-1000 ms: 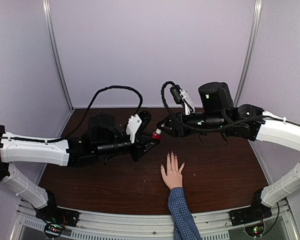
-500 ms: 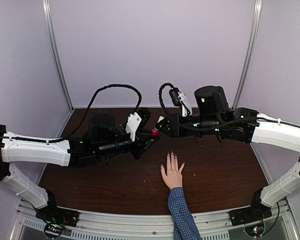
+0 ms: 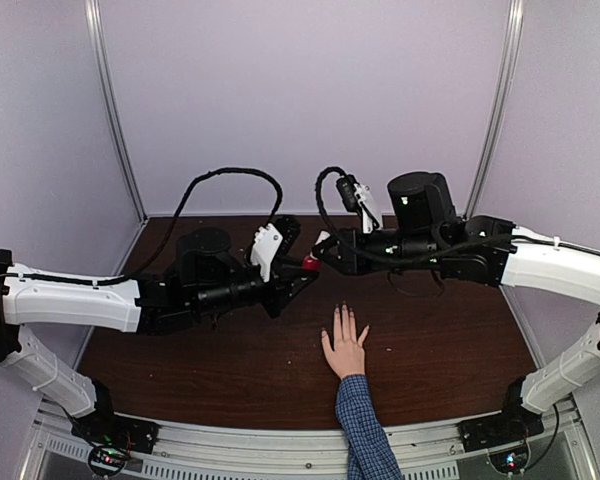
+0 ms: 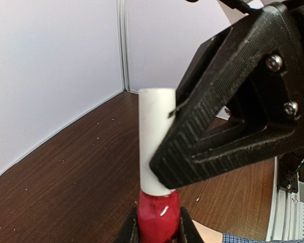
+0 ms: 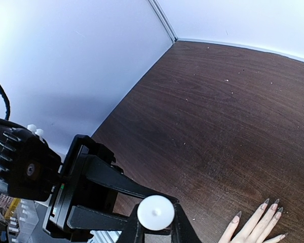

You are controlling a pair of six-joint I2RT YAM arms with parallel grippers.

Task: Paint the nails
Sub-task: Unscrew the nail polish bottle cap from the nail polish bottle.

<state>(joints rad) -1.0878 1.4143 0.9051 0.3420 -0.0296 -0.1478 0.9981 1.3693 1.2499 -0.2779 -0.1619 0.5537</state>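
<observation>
Over the last sec we saw the right gripper (image 3: 318, 257) slide left toward the left gripper (image 3: 298, 275), closing the gap until its fingers met the white cap (image 4: 157, 147) of the polish bottle (image 4: 158, 217). In the earliest top view the cap stood clear w/ the right fingers just beside it; half a sec later they were on it, and since then almost nothing shifted. We judged that the arms were at the uncapping step, i.e. brush not yet out and no painting under way.

The left gripper was narrow, clamped on the red bottle body, bottle upright. The right gripper was also narrow, pinched on the cap; its wrist view looked straight down at the cap's round top (image 5: 155, 212) between its fingers.

The nails (image 5: 270, 206) sat on the hand (image 3: 345, 345) lying flat, palm down, on the table (image 3: 440, 340), near the middle, below and slightly right of the bottle, well apart from both grippers. The sleeve (image 3: 365, 435) ran off the bottom.

Views differed: the top cam gave the layout but the bottle was only a red speck. The left wrist cam showed cap vs. glass and the right finger across the cap, but no nails. The right wrist cam showed the nails best; they looked longish and dull-coloured, shade hard to tell.
</observation>
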